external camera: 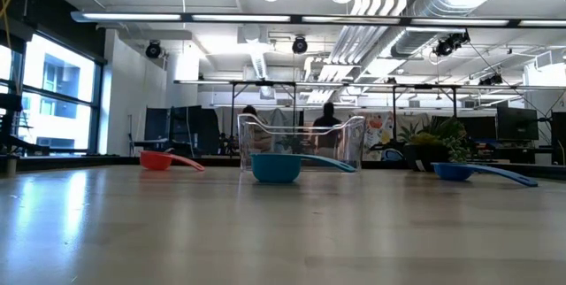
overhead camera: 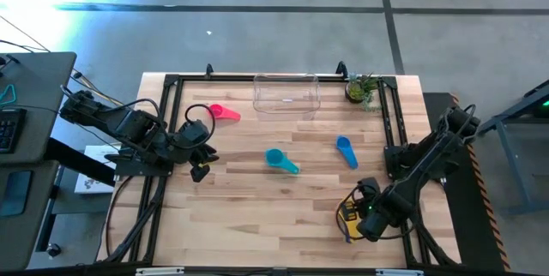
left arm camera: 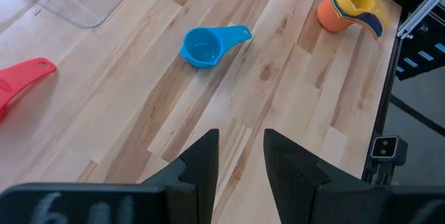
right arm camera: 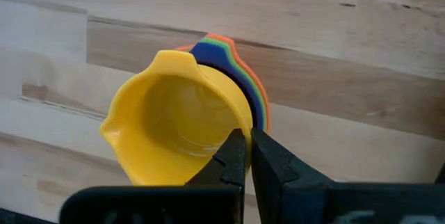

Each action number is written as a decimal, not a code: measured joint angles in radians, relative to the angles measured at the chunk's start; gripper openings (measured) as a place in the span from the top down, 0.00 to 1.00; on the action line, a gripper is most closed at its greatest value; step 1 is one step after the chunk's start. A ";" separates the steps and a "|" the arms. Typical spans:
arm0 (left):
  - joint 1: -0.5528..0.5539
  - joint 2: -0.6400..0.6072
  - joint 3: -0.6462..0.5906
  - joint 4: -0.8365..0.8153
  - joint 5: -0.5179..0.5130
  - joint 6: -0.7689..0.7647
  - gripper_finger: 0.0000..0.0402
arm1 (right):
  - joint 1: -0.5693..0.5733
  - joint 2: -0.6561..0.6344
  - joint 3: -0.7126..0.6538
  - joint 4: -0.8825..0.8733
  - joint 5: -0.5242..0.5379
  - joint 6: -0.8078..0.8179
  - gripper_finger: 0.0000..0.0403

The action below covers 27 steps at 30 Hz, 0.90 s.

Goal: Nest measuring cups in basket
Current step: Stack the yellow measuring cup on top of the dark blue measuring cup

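1. The basket (overhead camera: 286, 94) stands at the far edge of the table (overhead camera: 257, 216), near the middle; it is clear plastic. In the high view and the low view (external camera: 301, 148) no cup shows inside it.
2. A small potted plant (overhead camera: 361, 89) sits just to the right of the basket, at the far right corner.
3. The pink measuring cup (overhead camera: 221, 112) lies on the wood to the left of the basket, apart from it, handle pointing toward the basket's side.
4. The teal measuring cup (overhead camera: 278, 159) lies near the table's middle, in front of the basket and well apart from it; its bowl faces up and holds nothing (left arm camera: 202, 46).
5. The blue measuring cup (overhead camera: 346, 150) lies to the right of the teal one, bowl toward the far edge.
6. A nested stack of cups (right arm camera: 208, 106) sits near the table's front right corner: the yellow cup (right arm camera: 174, 123) is innermost, with blue, green and orange-red rims showing layered under it. The yellow bowl itself holds nothing.
7. The right gripper (right arm camera: 249, 156) is at this stack, its fingers closed narrow on the yellow cup's rim, one finger inside the bowl and one outside.
8. The left gripper (left arm camera: 240, 158) hovers over the table's left side, near the pink cup; its fingers stand a little apart and hold nothing.
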 joint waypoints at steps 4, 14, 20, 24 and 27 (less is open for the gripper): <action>0.000 0.000 0.000 0.000 0.000 0.000 0.74 | -0.006 0.000 0.000 0.001 0.029 -0.003 1.00; 0.000 0.000 0.000 0.000 0.000 0.001 0.74 | -0.022 0.000 0.000 0.008 0.034 -0.026 0.82; 0.000 0.000 0.000 0.000 0.000 0.001 0.74 | -0.022 -0.001 0.000 0.030 0.017 -0.026 0.75; 0.000 0.000 0.000 0.000 0.000 0.001 0.74 | -0.021 -0.023 0.000 0.027 -0.029 -0.021 0.74; 0.000 0.000 0.000 0.000 0.000 0.001 0.74 | -0.019 -0.055 0.000 0.012 -0.020 -0.004 0.74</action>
